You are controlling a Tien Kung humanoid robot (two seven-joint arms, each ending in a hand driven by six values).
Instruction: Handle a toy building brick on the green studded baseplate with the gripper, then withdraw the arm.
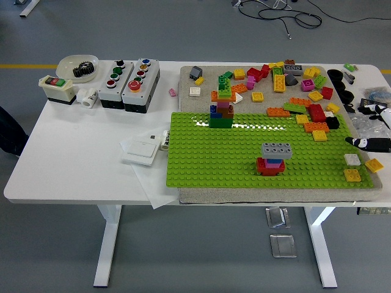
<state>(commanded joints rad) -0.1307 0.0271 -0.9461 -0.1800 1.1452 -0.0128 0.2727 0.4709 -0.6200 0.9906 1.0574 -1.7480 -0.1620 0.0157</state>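
The green studded baseplate point(214, 159) lies on a grey mat on the right half of the table. A small stack point(273, 160) stands on it right of centre: a grey brick on top of blue and red bricks. A taller mixed stack point(222, 105) of green, orange, brown and blue bricks stands at its far edge. My right hand point(370, 128) comes in at the right edge, fingers spread, holding nothing, beside the baseplate's right end. A white brick point(352, 159) and yellow bricks point(352, 175) lie just below it. My left arm is out of sight.
Many loose bricks point(287, 85) lie on the mat behind the baseplate. Push-button control boxes point(128, 82), a white bowl with a black gear point(78, 67) and a white switch plate point(142, 148) stand on the left. Black parts and bags point(366, 94) lie at the far right.
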